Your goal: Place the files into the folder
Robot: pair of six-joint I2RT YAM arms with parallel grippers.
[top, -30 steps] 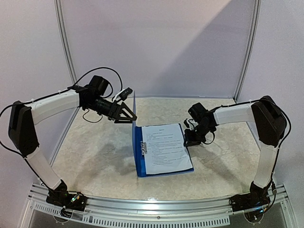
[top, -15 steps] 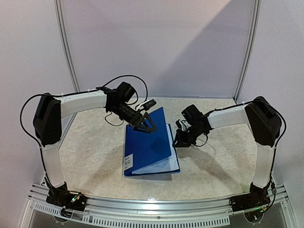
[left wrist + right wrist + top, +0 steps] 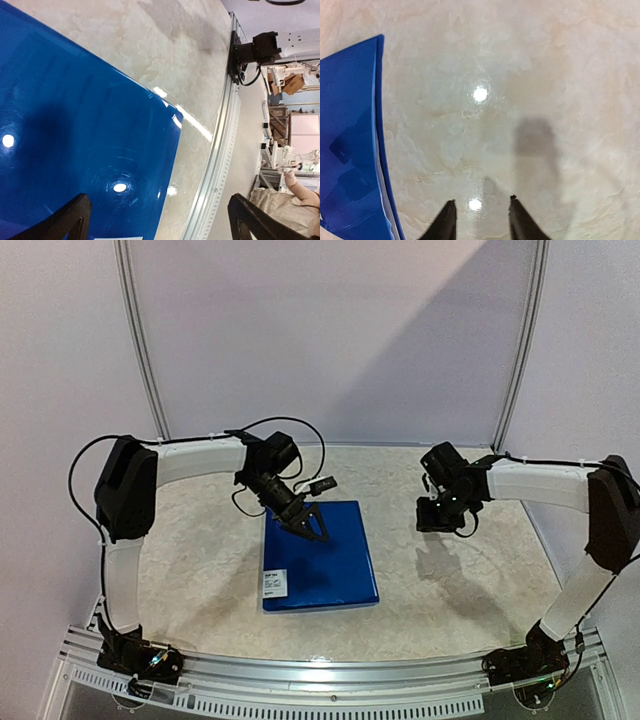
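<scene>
The folder (image 3: 330,575) lies shut just under the left gripper (image 3: 313,530) (spread wide, holding nothing). The right gripper (image 3: 438,523), a little apart, hangs farther off.

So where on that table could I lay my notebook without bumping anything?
The bare table left of the blue folder, up to the left arm, is free; so is the wide patch right of it, nearer than the right gripper. Crowded: the folder's far edge, under the left gripper.
</scene>
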